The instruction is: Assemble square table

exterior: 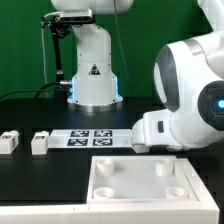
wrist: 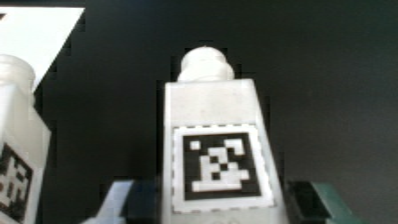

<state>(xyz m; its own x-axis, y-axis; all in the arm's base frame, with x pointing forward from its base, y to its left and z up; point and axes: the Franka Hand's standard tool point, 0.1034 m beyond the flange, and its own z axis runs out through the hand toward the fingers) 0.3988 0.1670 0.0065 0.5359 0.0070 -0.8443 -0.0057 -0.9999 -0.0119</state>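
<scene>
White plastic is filling the wrist view: the centre leg point(wrist: 215, 130) of the square table appears to be lying on the black table point(wrist: 125, 60), its tag facing the camera and its rounded peg pointing away from the gripper point(wrist: 217, 200). The fingers point(wrist: 128, 198) are flanking this leg closely, one on each side, but I cannot tell whether they are pressing on it or standing just clear. A neighbour leg point(wrist: 15, 130) is lying just beside it, not touching.

In the exterior view the table top point(exterior: 140, 185) is sitting rim-up with nothing fitted into it. Just beyond the table top the marker board point(exterior: 95, 138) is lying flat. Past the table top's far corner, toward the exterior view's left, an inner-left leg point(exterior: 40, 143) and a far-left leg point(exterior: 10, 141) are waiting. The arm point(exterior: 190, 90) is hiding the gripper there, above the table top's other far corner.

As I judge it, a leg pickup is in hand and assembly is barely begun. The next move is calling for a firm, square grip, a lift clear of the neighbour leg, then steering the peg toward a corner recess of the table top.
</scene>
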